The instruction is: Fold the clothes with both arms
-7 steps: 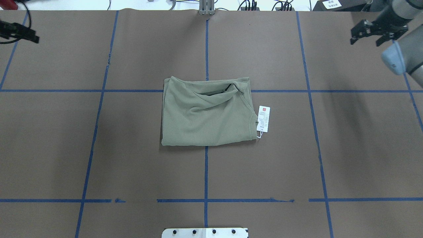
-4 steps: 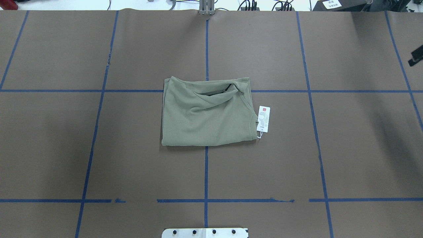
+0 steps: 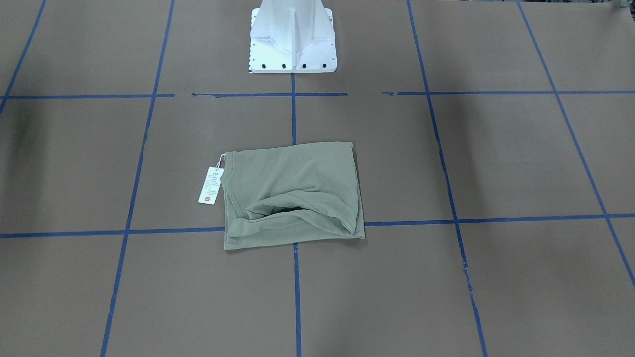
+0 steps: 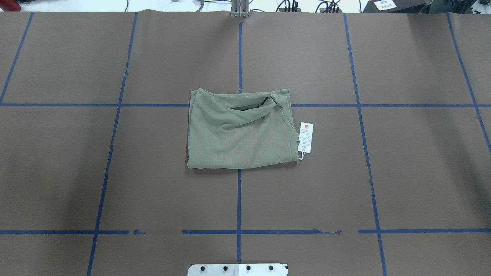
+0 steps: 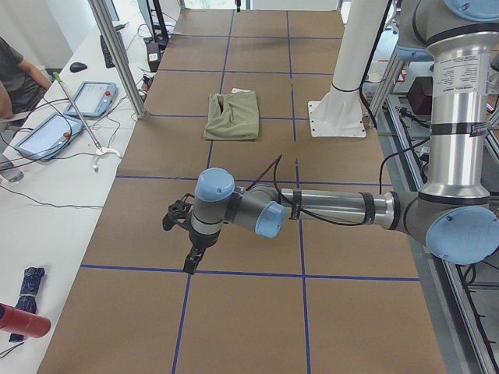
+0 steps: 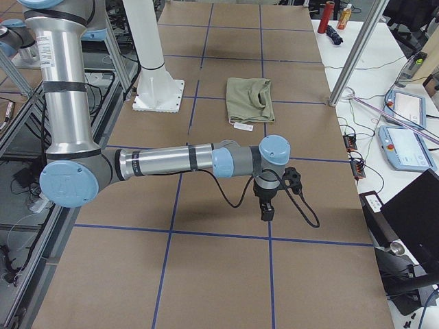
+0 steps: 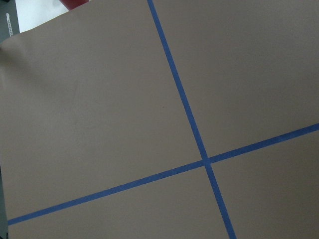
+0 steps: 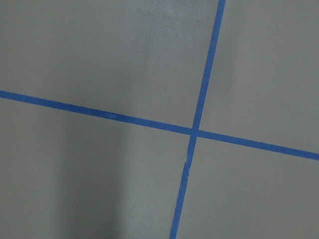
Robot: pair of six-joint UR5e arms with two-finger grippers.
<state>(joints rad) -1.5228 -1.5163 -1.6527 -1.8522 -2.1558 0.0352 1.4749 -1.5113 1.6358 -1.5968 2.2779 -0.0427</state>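
Two grippers, the left gripper (image 5: pixel 185 238) and the right gripper (image 6: pixel 274 195), hang well above the worktop (image 4: pixel 422 172), one well out to each side of the white pedestal base (image 3: pixel 292 39). Their fingers are spread wide open. The green shirt (image 4: pixel 239 132) lies folded, straight out in front of the pedestal base, astride the centre tape line (image 4: pixel 239 199). Its long axis runs side to side across the front of the pedestal base, with the hang tag (image 4: pixel 305 138) at the right gripper's end. Neither gripper appears clearly nearer. Each would have to travel inward, toward the pedestal base's centre line, to reach its end of the shirt.
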